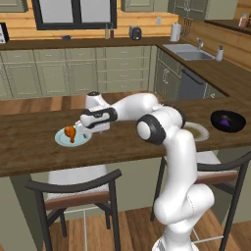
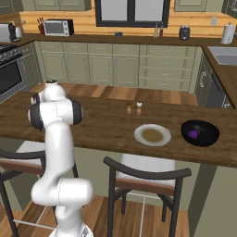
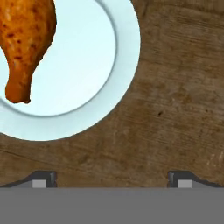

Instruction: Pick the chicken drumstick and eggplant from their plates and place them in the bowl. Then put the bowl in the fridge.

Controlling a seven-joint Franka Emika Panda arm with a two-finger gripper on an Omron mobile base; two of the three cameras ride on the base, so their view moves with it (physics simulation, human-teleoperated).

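- Drumstick point(image 3: 27, 41) is lying on the pale blue plate point(image 3: 87, 65), at the upper left of the hand view, its narrow end pointing down the frame; in the left base view it is showing as an orange lump point(image 1: 70, 133) on that plate point(image 1: 63, 140), left of centre.
- I am holding my gripper point(image 3: 112, 178) above the tabletop point(image 3: 175, 109) just beside the plate's rim, jaws spread wide and grasping nothing; both fingertips point(image 3: 43, 178) are showing at the bottom of the hand view over bare wood.
- In the left base view my gripper point(image 1: 84, 128) is sitting right next to the drumstick, at the plate's right edge.
- Eggplant point(image 2: 193, 134) is resting inside the black bowl point(image 2: 208, 137), at the right of the right base view.
- Cream plate with the tan centre point(image 2: 152, 134) is standing just left of the bowl, apart from it.
- In the left base view the bowl point(image 1: 228, 120) is sitting at the far right, well apart from the blue plate.
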